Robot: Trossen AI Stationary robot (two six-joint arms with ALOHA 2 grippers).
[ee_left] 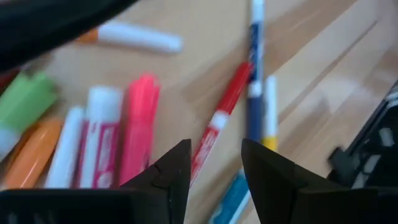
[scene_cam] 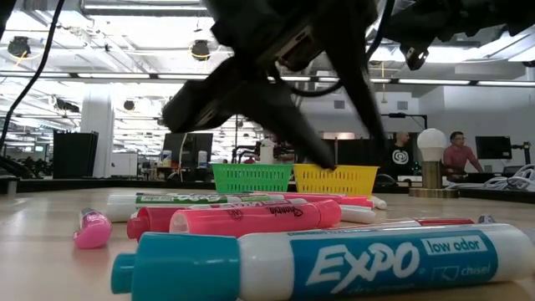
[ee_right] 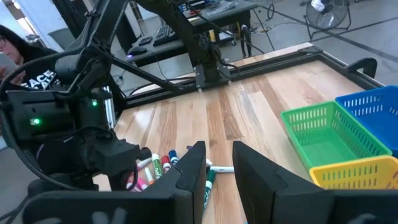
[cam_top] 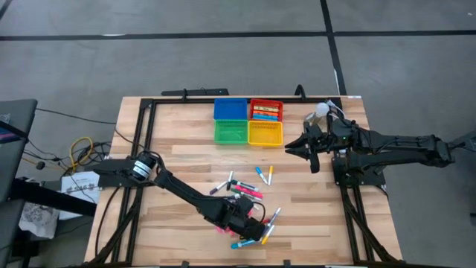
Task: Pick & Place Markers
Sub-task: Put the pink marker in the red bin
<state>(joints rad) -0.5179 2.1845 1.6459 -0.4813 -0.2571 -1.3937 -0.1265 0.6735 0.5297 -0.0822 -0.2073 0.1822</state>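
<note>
Several markers (cam_top: 245,192) lie flat and scattered on the wooden table's near middle, with caps in pink, blue, yellow, green and teal. My left gripper (cam_top: 250,223) hangs open over the nearest cluster. In the left wrist view its gripper (ee_left: 214,165) has one finger on each side of a thin red marker (ee_left: 224,106), beside a pink marker (ee_left: 138,130) and a blue one (ee_left: 254,93). Whether the fingers touch any marker cannot be told. A teal marker (scene_cam: 318,263) lies closest in the low view. My right gripper (cam_top: 291,149) waits mostly closed above the table, near the yellow tray.
Four small trays sit together at the table's far middle: blue (cam_top: 230,109), red (cam_top: 265,104) with markers inside, green (cam_top: 231,132) and yellow (cam_top: 265,134). A white bulb-shaped object (cam_top: 321,109) stands by the right arm. Black frame rails (cam_top: 141,134) run along the table's sides. People show beyond the table.
</note>
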